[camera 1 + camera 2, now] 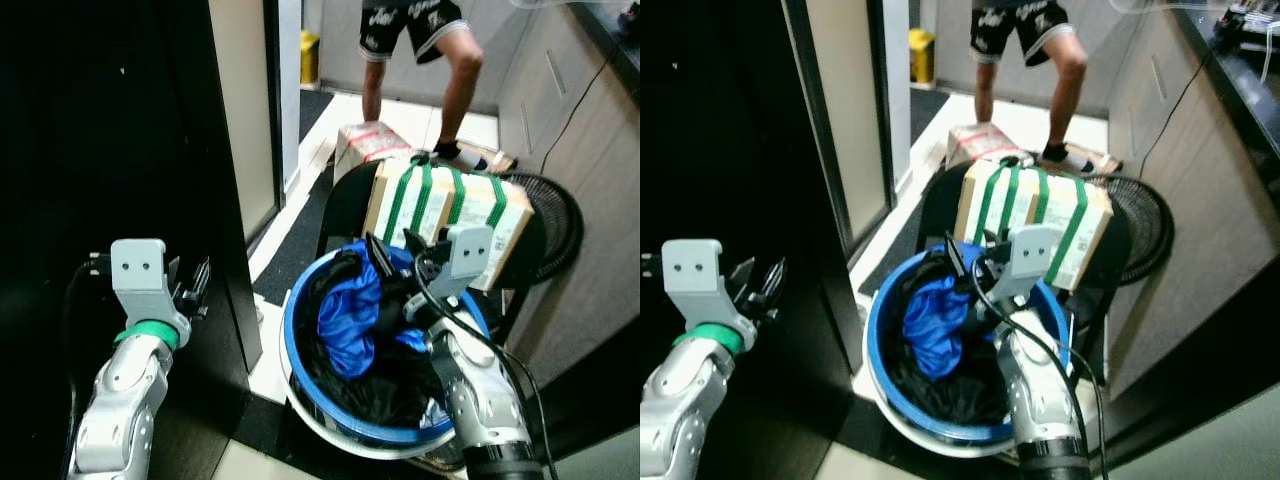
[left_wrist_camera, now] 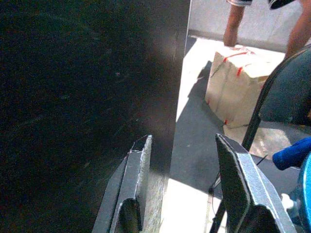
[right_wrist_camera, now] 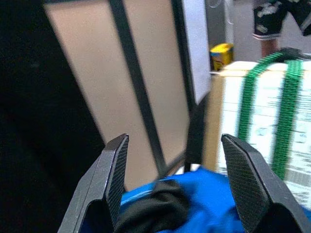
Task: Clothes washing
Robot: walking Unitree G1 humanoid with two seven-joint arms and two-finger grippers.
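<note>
A blue and white laundry basket stands on the floor before me, holding a bright blue garment on top of black clothes. My right gripper hovers open just above the clothes at the basket's far side, with nothing between its fingers; its wrist view shows the blue garment and a black piece just beyond them. My left gripper is raised at the left beside a dark door, open and empty, well apart from the basket.
A cardboard box with green straps rests on a black chair just behind the basket. Another taped box lies further back on the floor. A person's legs stand beyond it. A floor fan lies at the right by grey cabinets.
</note>
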